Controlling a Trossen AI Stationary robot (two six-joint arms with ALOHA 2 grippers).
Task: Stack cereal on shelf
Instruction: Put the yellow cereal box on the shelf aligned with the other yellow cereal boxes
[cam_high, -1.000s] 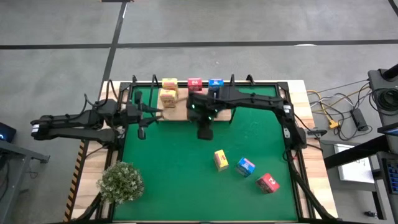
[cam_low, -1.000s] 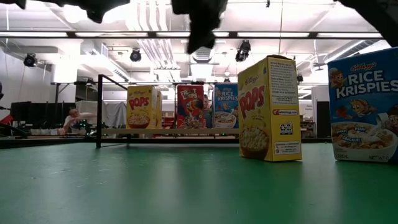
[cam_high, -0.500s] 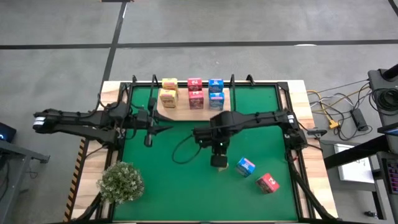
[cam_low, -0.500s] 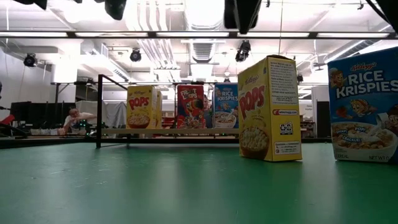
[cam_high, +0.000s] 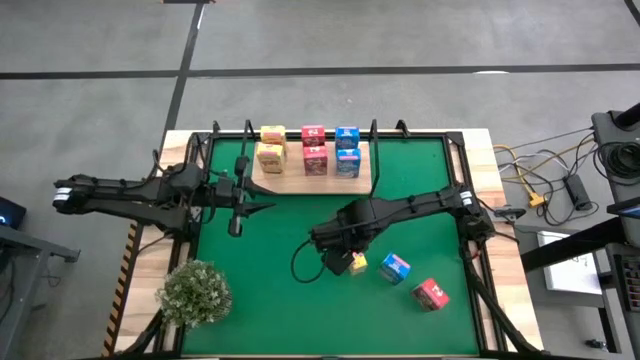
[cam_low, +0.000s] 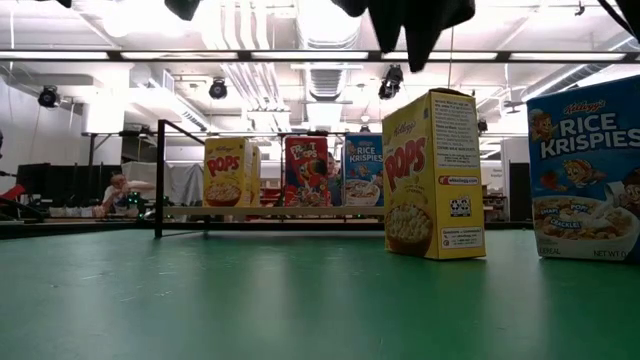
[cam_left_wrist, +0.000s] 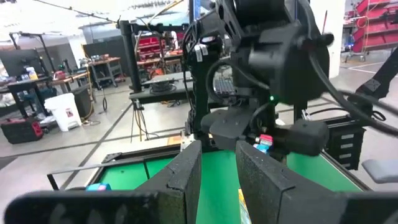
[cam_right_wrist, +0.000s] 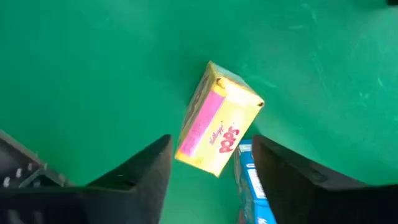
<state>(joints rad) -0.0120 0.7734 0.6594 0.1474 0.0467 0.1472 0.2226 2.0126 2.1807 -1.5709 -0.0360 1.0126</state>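
The shelf (cam_high: 292, 180) lies at the table's far edge and bears several cereal cartons: yellow (cam_high: 270, 157), red (cam_high: 316, 159) and blue (cam_high: 348, 161), with one more behind each. A yellow carton (cam_right_wrist: 217, 121) stands on the green mat. A blue one (cam_right_wrist: 252, 180) stands right beside it and a red one (cam_high: 431, 294) lies farther right. My right gripper (cam_right_wrist: 211, 180) hovers open above the yellow carton, pointing down, with a finger on either side and neither touching it. My left gripper (cam_high: 236, 218) waits at the left with its fingers slightly open (cam_left_wrist: 217, 180) and nothing between them.
A bushy pale green plant (cam_high: 195, 292) stands at the near left corner. A black wire frame (cam_low: 160, 178) rises at the shelf's ends. The green mat (cam_high: 270, 300) lies bare between the plant and the loose cartons. A person sits far behind the table in the low view.
My right gripper has left the shelf, travelled toward the table's near edge and come down over the yellow carton on the mat. The cartons have stayed where they were.
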